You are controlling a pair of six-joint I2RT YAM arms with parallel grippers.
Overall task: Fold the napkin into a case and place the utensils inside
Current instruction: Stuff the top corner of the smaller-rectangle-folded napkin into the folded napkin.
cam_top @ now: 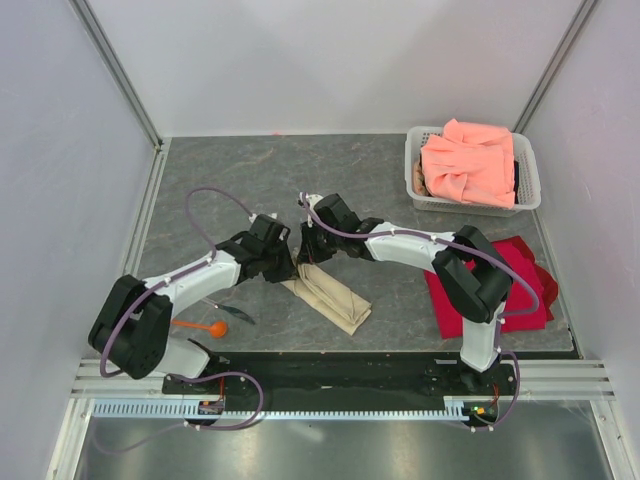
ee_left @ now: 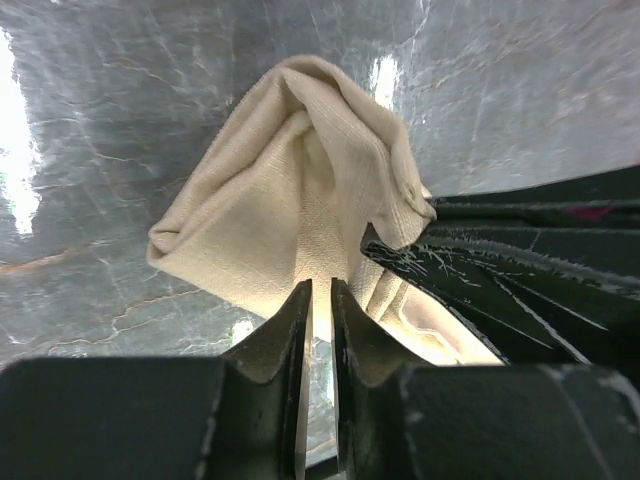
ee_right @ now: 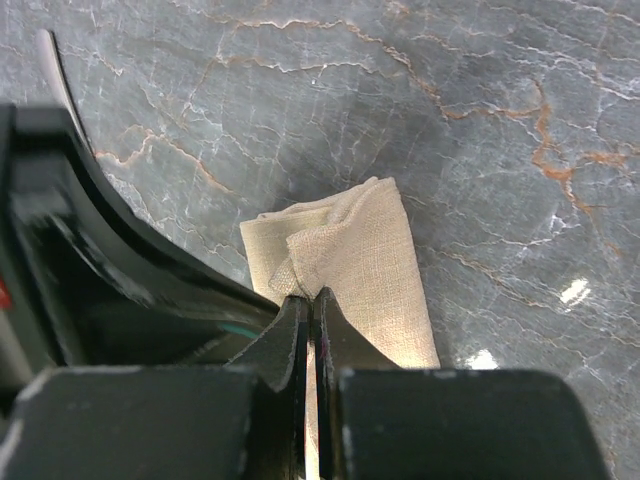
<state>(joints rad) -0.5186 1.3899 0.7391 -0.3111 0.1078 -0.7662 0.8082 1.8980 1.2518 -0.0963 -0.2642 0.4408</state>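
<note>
surface: grey marbled table top, veined, glossy glare patches | walls: plain white panels on three sides | frame: aluminium corner posts, slotted rail at near edge

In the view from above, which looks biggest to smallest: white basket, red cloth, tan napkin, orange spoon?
1. White basket and red cloth: look alike, the right arm hides part of the cloth.
2. Tan napkin.
3. Orange spoon.

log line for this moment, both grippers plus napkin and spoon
stage: folding | napkin: long folded strip | right gripper: shut on napkin | left gripper: at napkin, grip unclear | spoon: not in napkin
</note>
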